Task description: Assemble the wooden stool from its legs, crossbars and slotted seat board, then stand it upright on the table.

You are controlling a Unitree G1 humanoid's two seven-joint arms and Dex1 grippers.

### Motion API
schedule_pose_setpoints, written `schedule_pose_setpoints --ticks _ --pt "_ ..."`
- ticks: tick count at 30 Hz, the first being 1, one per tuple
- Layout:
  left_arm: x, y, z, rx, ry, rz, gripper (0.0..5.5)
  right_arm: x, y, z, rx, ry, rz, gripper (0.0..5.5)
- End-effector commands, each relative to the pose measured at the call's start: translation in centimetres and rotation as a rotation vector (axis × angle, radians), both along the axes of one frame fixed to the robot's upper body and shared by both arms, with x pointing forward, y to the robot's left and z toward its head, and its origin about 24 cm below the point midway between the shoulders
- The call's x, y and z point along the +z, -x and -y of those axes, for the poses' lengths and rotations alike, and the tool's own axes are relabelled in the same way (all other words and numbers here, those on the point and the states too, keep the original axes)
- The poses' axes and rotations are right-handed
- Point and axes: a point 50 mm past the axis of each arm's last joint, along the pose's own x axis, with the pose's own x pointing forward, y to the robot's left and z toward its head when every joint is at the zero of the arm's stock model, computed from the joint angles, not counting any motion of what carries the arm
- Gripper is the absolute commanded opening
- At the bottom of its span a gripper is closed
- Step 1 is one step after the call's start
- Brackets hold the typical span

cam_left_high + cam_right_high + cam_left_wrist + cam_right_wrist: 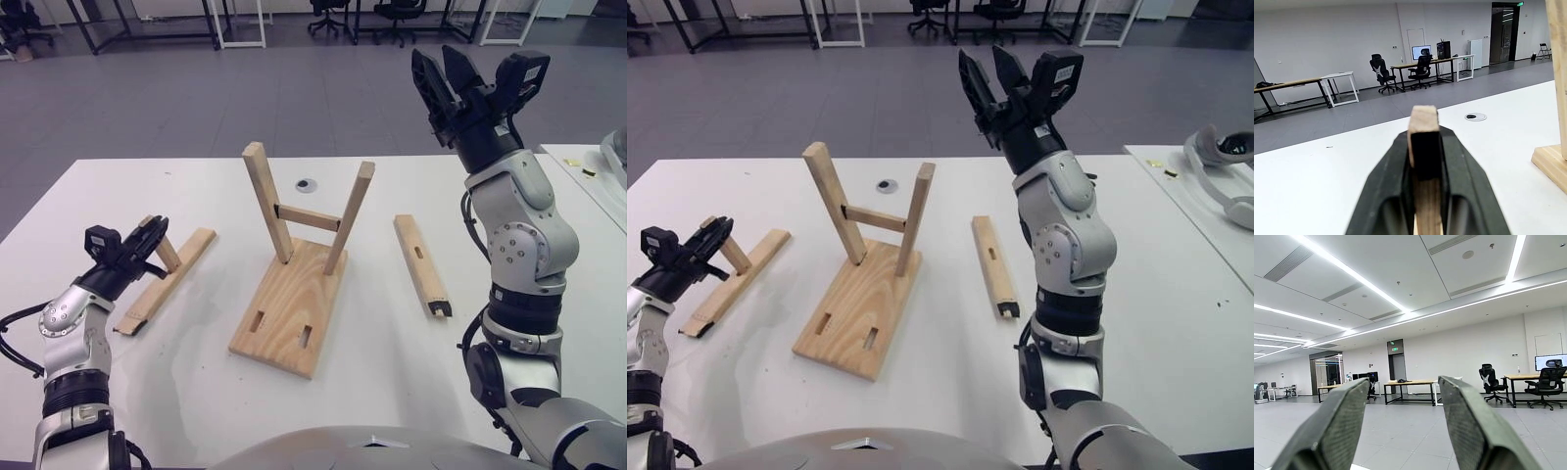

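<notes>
Your left gripper [149,241], jaws clamped on the upright crossbar [1423,132], sits left of the seat board [284,313]; your right gripper [480,73] is raised, jaws part open and empty.

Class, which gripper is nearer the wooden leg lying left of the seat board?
Left. The left gripper is shut on the short crossbar standing on that leg. The right gripper is open, raised high, far off to the right.
</notes>
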Motion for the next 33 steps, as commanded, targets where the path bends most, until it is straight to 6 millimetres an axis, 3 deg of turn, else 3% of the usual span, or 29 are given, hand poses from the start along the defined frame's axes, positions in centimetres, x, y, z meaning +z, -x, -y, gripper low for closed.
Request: schedule_pose_setpoints --ticks 1,15,20,22,28,33 --pt "0.3 0.5 -0.6 0.022 -0.014 -0.003 0.41 -0.1 0.2 -0.2 0.006 -0.001 -0.008 2.65" --pt "0.0 -0.7 0.1 0.0 -0.018 -0.006 0.41 0.0 0.3 -0.3 0.011 0.003 0.0 2.65" --pt "-0.4 0.0 -0.2 0.014 -0.019 -0.016 0.41 0.0 0.2 -0.4 0.021 0.001 0.0 2.65" --pt "-1.3 0.3 -0.2 0.016 -0.004 -0.05 0.41 0.0 0.2 -0.4 0.019 0.0 0.0 2.65" --pt "-6.9 1.9 0.1 0.024 0.017 -0.328 0.41 0.1 0.1 -0.6 0.023 -0.002 -0.001 2.65" --pt "-7.7 2.0 0.1 0.026 -0.001 -0.384 0.41 0.1 0.1 -0.4 0.023 -0.021 -0.011 2.65"
